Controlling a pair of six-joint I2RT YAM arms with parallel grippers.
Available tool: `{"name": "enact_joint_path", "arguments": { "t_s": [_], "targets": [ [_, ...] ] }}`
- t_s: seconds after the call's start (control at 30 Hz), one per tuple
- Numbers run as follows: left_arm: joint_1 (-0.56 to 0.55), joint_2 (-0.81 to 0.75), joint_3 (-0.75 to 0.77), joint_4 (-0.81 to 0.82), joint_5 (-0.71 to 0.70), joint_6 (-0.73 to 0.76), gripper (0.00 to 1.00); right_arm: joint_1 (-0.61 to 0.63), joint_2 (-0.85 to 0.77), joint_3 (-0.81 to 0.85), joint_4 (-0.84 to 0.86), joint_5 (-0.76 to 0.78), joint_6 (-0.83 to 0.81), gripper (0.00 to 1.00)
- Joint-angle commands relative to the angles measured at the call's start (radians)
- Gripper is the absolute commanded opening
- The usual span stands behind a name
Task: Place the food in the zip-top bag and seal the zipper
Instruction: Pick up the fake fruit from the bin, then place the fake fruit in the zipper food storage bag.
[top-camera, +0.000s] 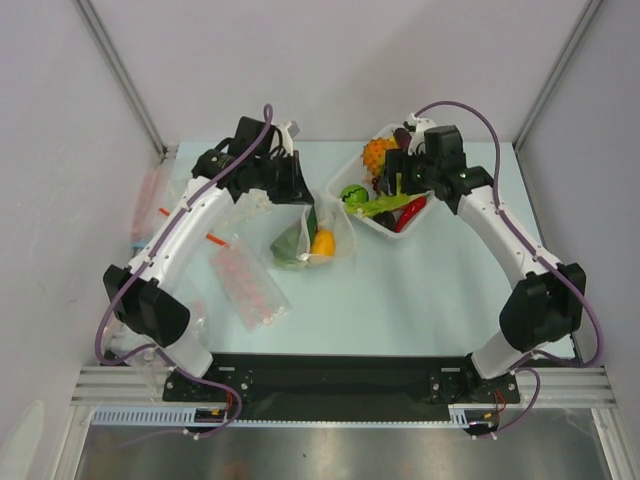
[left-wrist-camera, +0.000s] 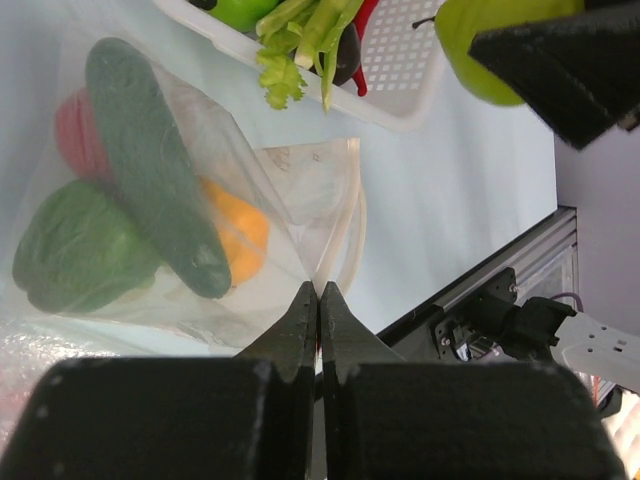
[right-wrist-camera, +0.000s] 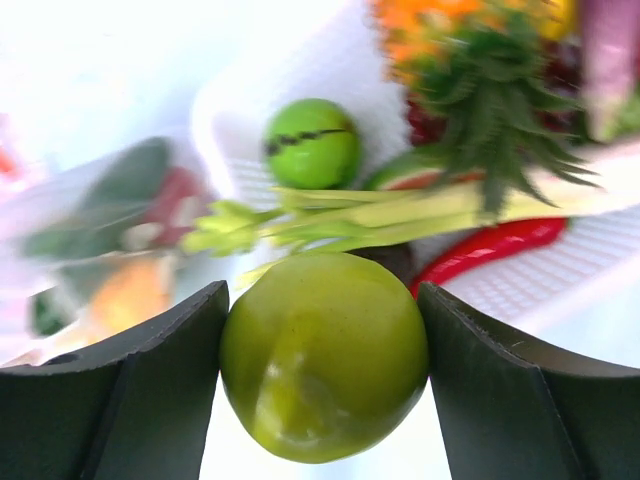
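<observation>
Left gripper (left-wrist-camera: 320, 292): pinched together on the zip-top bag (left-wrist-camera: 300, 190) rim, just left of the white tray (left-wrist-camera: 400, 55), likely keeping its mouth open.
Right gripper (right-wrist-camera: 322, 375): clamped on green apple (right-wrist-camera: 322, 340) over tray, probably bound for bag.

Bright even light, faint shadows. Right wrist view blurred, upper left overexposed; left wrist fingers (left-wrist-camera: 200, 420) soft-focus.

A white basket (left-wrist-camera: 400, 55) sits on the pale table (top-camera: 420, 290), well apart from a pink-blobbed packet (top-camera: 248, 283).
</observation>
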Motion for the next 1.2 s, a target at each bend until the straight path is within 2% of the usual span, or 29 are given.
{"name": "enact_joint_path", "arguments": {
  "t_s": [0.0,0.17,0.33,0.5,0.8,1.03,1.17],
  "targets": [
    [-0.017,-0.004,0.036,0.062,0.044,-0.047,0.02,0.071,-0.099,-0.039,0.06,-0.092,0.008,0.66],
    [-0.039,-0.003,0.058,0.075,0.055,-0.077,0.02,0.128,-0.223,-0.138,0.181,-0.213,0.041,0.63],
    [-0.066,-0.01,0.082,0.067,0.042,-0.107,0.02,0.226,-0.329,-0.249,0.267,-0.196,0.038,0.63],
    [-0.109,-0.016,0.088,0.082,0.039,-0.135,0.02,0.254,-0.402,-0.316,0.309,-0.205,0.067,0.63],
    [-0.151,0.017,0.124,0.07,0.016,-0.147,0.01,0.26,-0.494,-0.337,0.217,-0.118,0.051,0.62],
    [-0.161,0.046,0.183,0.033,-0.022,-0.133,0.01,0.254,-0.544,-0.294,0.066,0.046,-0.011,0.59],
    [-0.167,0.059,0.196,0.035,-0.024,-0.138,0.01,0.22,-0.59,-0.308,0.045,0.046,-0.009,0.59]
  ]
}}
